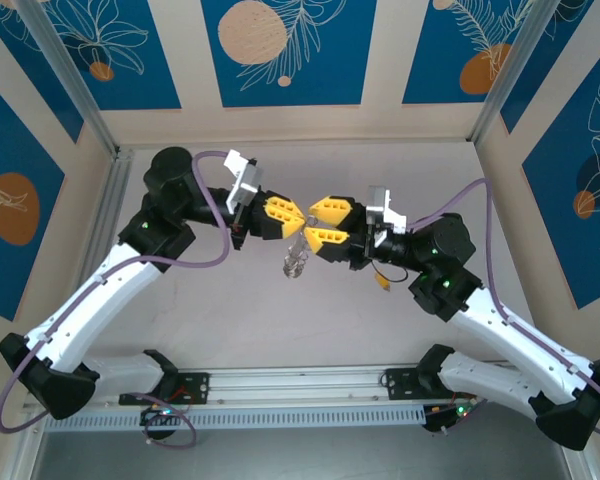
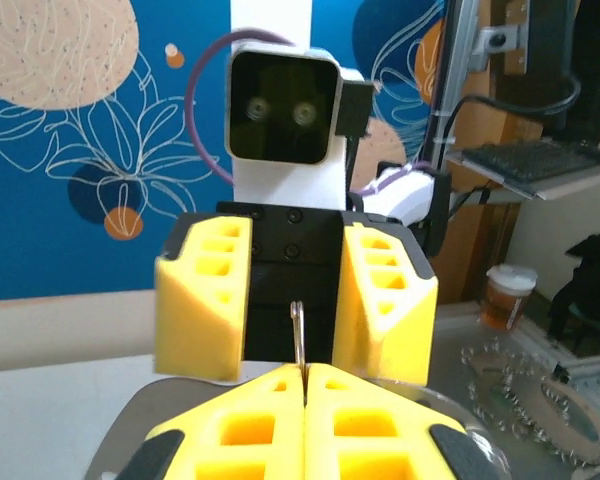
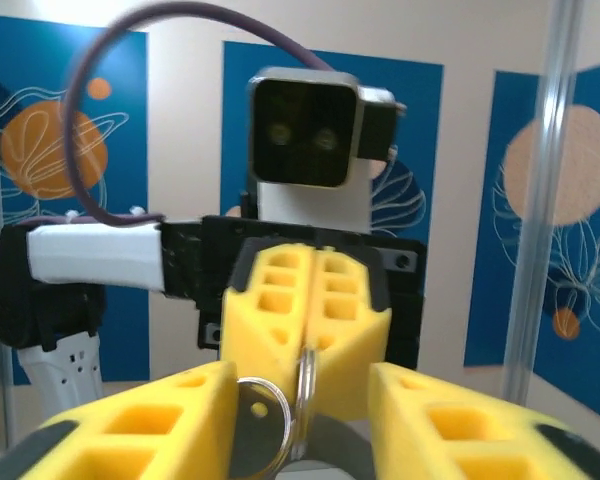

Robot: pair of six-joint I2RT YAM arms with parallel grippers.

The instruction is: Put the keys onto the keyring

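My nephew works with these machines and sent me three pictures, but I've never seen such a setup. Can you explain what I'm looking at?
These are two robot arms, the left arm and the right arm, bolted at the near edge of a table. The overhead picture comes from a fixed camera above and behind them. The other two come from cameras on the wrists, each looking past its own yellow fingers at the other arm. The left gripper is shut on a small metal ring, and a silvery, chain-like bunch seems to hang from it. The right gripper stands open on either side of them. Beyond the table lies a large hoop edged with tiny silvery keys.
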